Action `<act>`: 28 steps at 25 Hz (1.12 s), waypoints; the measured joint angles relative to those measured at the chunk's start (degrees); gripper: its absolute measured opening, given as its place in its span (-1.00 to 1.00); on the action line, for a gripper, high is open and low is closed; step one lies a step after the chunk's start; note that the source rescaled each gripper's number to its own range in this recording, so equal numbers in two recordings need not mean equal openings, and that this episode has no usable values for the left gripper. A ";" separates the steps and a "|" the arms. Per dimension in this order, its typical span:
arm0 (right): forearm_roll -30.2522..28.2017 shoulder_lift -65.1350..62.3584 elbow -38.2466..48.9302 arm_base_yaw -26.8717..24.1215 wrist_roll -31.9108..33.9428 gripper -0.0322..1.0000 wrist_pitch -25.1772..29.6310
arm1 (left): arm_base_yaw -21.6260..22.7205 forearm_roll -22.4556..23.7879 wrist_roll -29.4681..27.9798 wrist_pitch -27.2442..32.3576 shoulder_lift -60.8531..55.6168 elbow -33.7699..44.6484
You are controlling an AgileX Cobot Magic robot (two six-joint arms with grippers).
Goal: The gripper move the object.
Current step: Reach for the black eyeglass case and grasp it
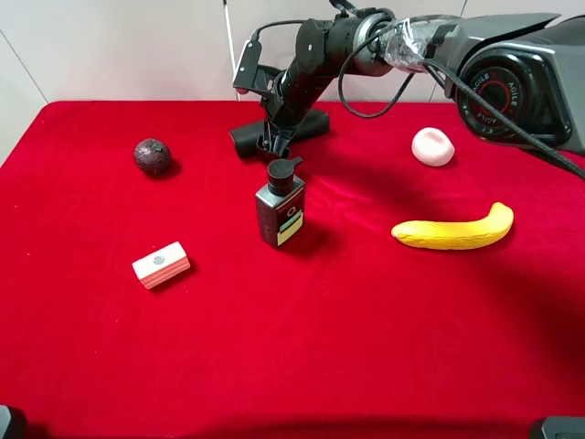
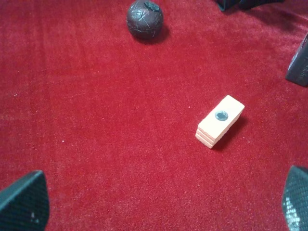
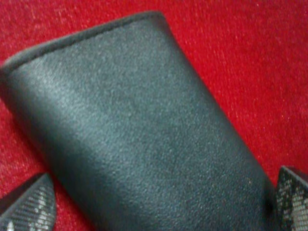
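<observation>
The right gripper [image 1: 272,142] is lowered over the long, flat, matte black pouch-like case [image 3: 154,130], which lies on the red tabletop [image 1: 366,347] behind the dark pump bottle [image 1: 280,208]. Its jaws are released and straddle the case. Grasping and moving appear still to be done. The left gripper [image 2: 159,207] has its jaws released and holds nothing.

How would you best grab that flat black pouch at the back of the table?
Probably across its narrow width, near the middle, coming straight down from above. The black pouch lies flat on the red cloth, long and thin, so only its two long edges offer a pinch. The right gripper hangs over it, open.
</observation>
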 joint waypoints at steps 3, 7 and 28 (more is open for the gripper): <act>0.13 0.04 0.00 0.00 0.00 0.96 -0.06 | 0.00 0.01 0.00 0.00 0.00 0.00; 0.47 0.04 0.00 0.00 0.00 0.93 -0.12 | 0.00 0.01 0.00 0.00 0.00 0.00; 1.59 0.04 -0.44 0.11 -0.61 -0.45 -1.51 | 0.00 0.06 0.00 0.00 0.00 0.00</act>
